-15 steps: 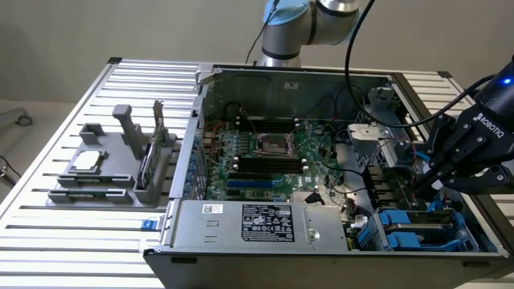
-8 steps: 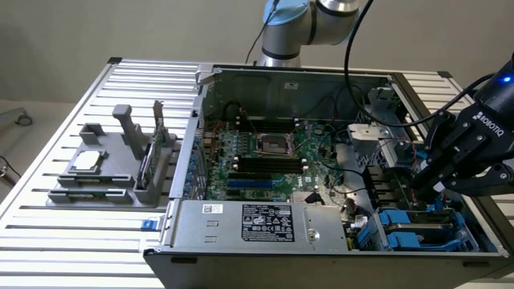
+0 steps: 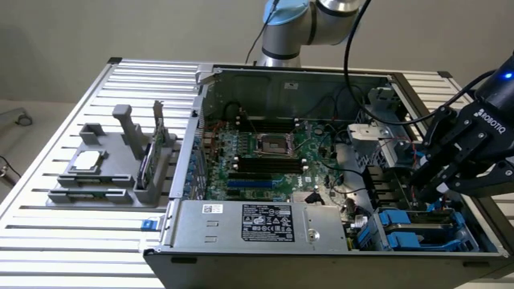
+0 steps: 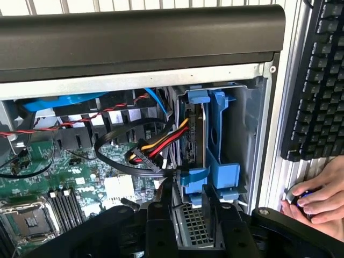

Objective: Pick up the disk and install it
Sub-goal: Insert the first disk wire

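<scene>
The disk, grey metal in a bright blue carrier, sits in the drive bay at the front corner of the open computer case, on the exterior view's right. In the wrist view the disk stands edge-on inside the metal bay, with its blue end tabs towards the camera. My gripper hangs just above that bay. Seen from the wrist, my gripper is open, its black fingers standing either side of the carrier's end with nothing held.
Black, red and yellow cables loop right beside the bay. The motherboard and power supply fill the case. A grey fixture with a chip and a green card is on the exterior view's left. A keyboard and a hand lie beside the case.
</scene>
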Available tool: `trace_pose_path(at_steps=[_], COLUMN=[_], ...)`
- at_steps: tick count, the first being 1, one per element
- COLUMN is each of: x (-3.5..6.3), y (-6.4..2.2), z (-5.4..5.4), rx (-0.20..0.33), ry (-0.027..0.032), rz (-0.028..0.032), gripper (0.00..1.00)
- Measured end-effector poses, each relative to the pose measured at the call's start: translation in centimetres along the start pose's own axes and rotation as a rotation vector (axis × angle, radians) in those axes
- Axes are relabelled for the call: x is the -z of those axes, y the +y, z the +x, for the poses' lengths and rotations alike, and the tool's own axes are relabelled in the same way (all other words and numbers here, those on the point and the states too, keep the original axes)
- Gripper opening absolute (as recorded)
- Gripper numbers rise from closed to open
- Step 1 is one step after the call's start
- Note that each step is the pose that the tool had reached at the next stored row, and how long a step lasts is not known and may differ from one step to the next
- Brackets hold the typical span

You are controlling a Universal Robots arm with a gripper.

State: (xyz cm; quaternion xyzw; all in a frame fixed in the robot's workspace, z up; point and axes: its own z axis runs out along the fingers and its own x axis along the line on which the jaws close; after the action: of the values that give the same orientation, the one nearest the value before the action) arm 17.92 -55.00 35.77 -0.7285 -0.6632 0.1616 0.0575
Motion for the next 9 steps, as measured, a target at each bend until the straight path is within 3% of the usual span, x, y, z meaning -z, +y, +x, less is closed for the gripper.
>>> trace_pose_path(at_steps=[2, 5, 9], x=[0.01, -0.01, -0.11], y=[0.0, -0.02, -0.31], z=[0.0, 0.0, -0.12], rx=[0.002, 0.007, 0.009], ry=[0.0036, 0.0064, 0.007], rz=[-0.0131, -0.0408, -0.0623], gripper=[0.36, 0.36, 0.36])
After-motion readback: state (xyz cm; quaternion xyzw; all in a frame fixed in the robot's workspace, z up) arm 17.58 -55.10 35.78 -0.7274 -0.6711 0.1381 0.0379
